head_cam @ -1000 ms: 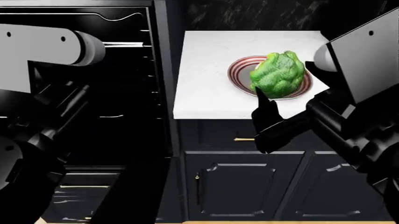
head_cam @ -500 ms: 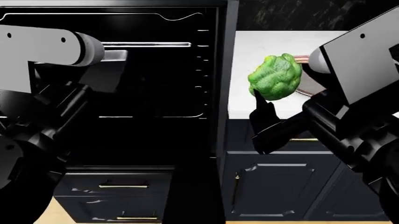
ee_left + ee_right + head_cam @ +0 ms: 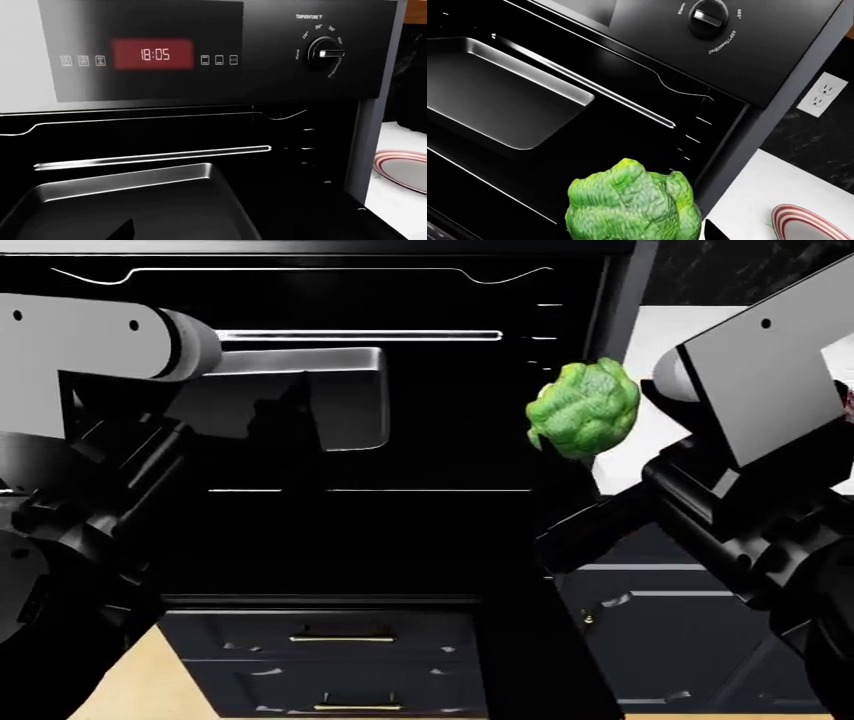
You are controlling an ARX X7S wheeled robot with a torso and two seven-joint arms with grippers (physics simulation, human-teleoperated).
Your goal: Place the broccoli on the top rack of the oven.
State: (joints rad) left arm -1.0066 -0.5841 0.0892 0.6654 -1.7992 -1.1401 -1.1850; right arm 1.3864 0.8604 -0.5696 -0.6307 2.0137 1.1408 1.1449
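Note:
The broccoli [image 3: 583, 407] is a bright green bumpy lump held in the air in front of the right side of the open black oven [image 3: 441, 440]. My right gripper [image 3: 577, 445] is shut on it from below; the right wrist view shows the broccoli [image 3: 634, 205] filling the jaws. The top rack [image 3: 360, 336] is a silver wire bearing a dark glossy tray [image 3: 354, 390], to the left of the broccoli and a little higher. The tray also shows in the left wrist view [image 3: 133, 200] and the right wrist view [image 3: 500, 85]. My left gripper [image 3: 274, 410] is a dark shape in front of the tray; its jaws are not visible.
A bare lower rack [image 3: 334, 490] crosses the cavity. The oven's control panel has a red display [image 3: 153, 54] and a knob [image 3: 325, 52]. To the right are the white counter [image 3: 747, 200] and the red-striped plate [image 3: 807, 225]. Dark drawers [image 3: 334, 640] are below.
The view has swung toward the oven, which now fills the middle. The broccoli has left the plate and counter and now hangs before the oven's opening. The tray has come into view.

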